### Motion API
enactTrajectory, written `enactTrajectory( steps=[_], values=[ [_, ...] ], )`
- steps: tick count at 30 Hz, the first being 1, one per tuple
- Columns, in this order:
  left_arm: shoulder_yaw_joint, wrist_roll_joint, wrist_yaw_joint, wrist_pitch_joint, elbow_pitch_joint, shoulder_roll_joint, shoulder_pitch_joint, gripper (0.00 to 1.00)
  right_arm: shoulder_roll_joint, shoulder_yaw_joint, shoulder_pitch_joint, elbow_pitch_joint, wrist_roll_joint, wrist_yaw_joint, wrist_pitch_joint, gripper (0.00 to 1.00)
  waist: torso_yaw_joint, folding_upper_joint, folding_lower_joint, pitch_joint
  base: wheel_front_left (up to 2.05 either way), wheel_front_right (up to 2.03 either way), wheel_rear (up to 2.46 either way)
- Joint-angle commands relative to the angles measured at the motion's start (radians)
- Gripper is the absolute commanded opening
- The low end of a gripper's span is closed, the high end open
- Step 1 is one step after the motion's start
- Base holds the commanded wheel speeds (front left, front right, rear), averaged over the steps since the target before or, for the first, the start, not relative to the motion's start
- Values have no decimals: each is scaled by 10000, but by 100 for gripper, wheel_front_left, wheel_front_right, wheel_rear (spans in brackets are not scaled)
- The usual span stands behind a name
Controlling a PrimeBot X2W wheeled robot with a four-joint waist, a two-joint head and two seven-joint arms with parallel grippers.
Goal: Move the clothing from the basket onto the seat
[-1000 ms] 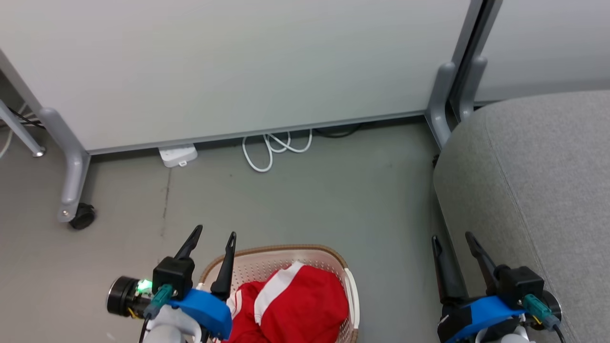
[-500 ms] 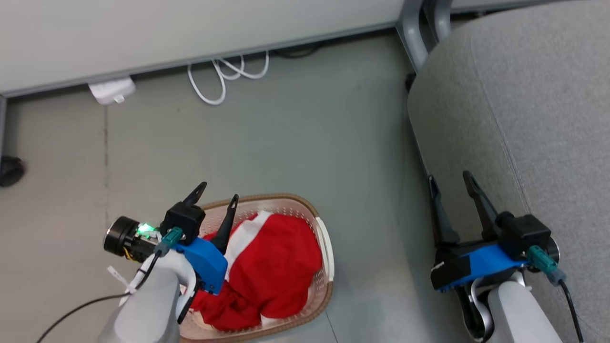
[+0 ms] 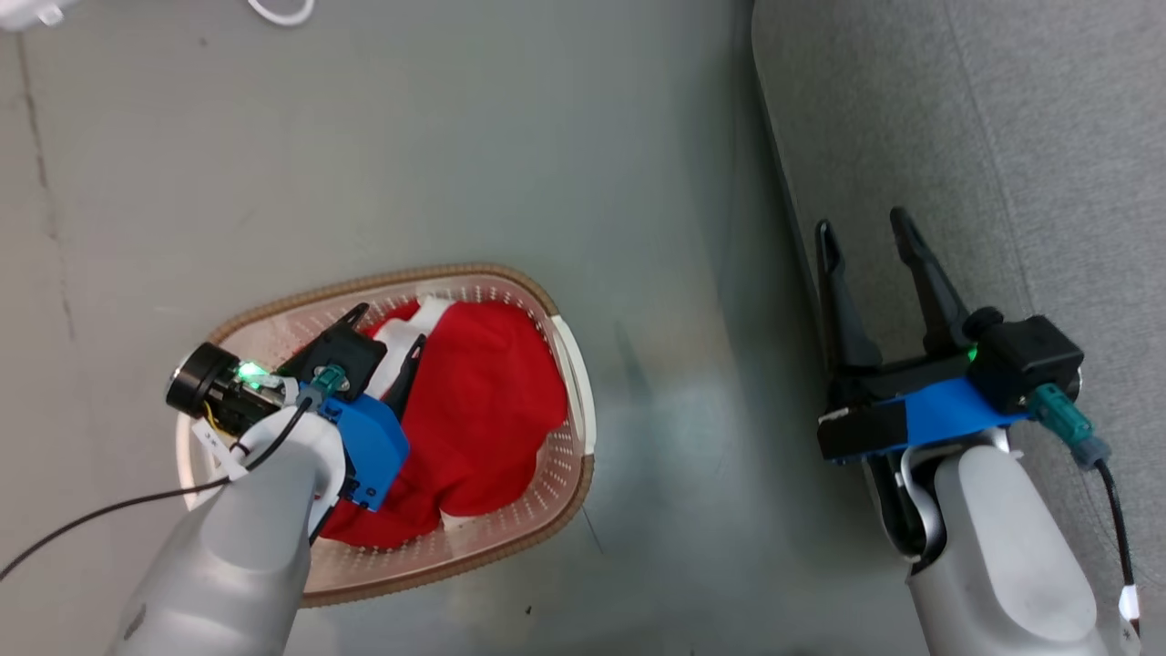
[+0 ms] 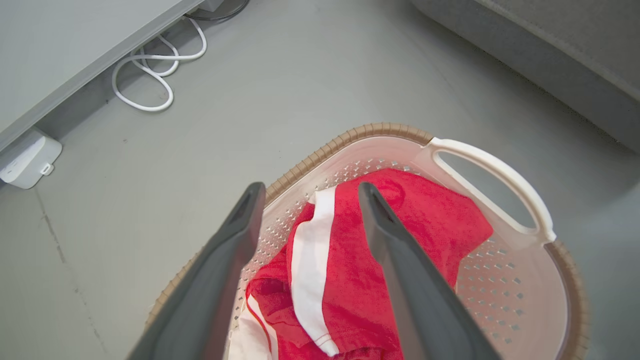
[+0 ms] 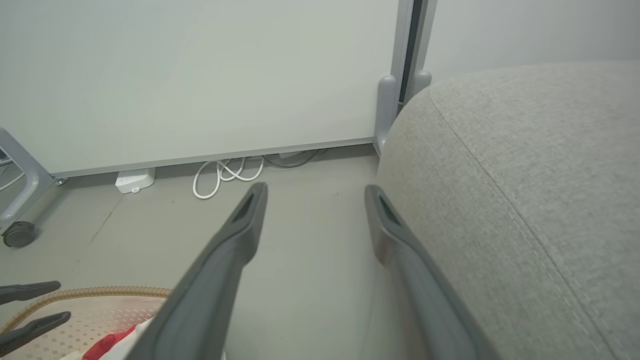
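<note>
The cream basket [image 3: 572, 374] with its brown rim stands on the grey floor, left of the seat [image 3: 1002, 137]. The red clothing [image 3: 483, 401] with white stripes lies heaped inside it. My left gripper [image 3: 390, 326] is open and hangs tilted down over the left part of the heap; whether it touches the fabric I cannot tell. In the left wrist view the clothing [image 4: 350, 270] shows between that gripper's [image 4: 311, 187] spread fingers, inside the basket [image 4: 380, 129]. My right gripper [image 3: 862, 223] stands open and empty beside the seat's left edge. The right wrist view has this gripper [image 5: 312, 187] next to the seat [image 5: 525, 175].
A coiled white cable [image 4: 150, 75] and a white power box [image 4: 25, 160] lie by the foot of a pale panel wall [image 5: 200, 75]. A caster [image 5: 17, 235] and grey posts [image 5: 387, 105] stand along it. Bare floor [image 3: 674, 273] separates basket and seat.
The head camera has tilted down, so the whole picture has shifted. My left gripper has moved from the basket's left rim to over the clothing inside. The right gripper stays beside the seat.
</note>
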Motion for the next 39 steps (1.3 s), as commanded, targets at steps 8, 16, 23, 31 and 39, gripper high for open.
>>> enactTrajectory(
  steps=[8,16,23,31,39],
  values=[
    [-838,87,-27,41,1512,89,-1389,100,-21,-141,-742,-433,-81,-7,-52,100,-164,0,-2,1818,0,0,0],
    [-1359,107,-18,547,2111,318,-2191,100,-21,-221,-1080,-747,-155,-7,-53,100,-179,0,-2,2736,0,0,0],
    [-1611,187,29,1126,2271,561,-2679,100,-19,-295,-1236,-894,-140,-7,-53,100,-223,0,-2,3324,0,0,0],
    [-1772,188,125,1641,2334,810,-3038,100,-21,-242,-1365,-1020,-17,-7,-53,100,-327,0,-2,3819,0,0,0],
    [-2017,245,229,1989,2353,863,-3284,100,-21,-200,-1433,-1105,83,-7,-53,100,-419,0,-2,4193,0,0,0]
  ],
)
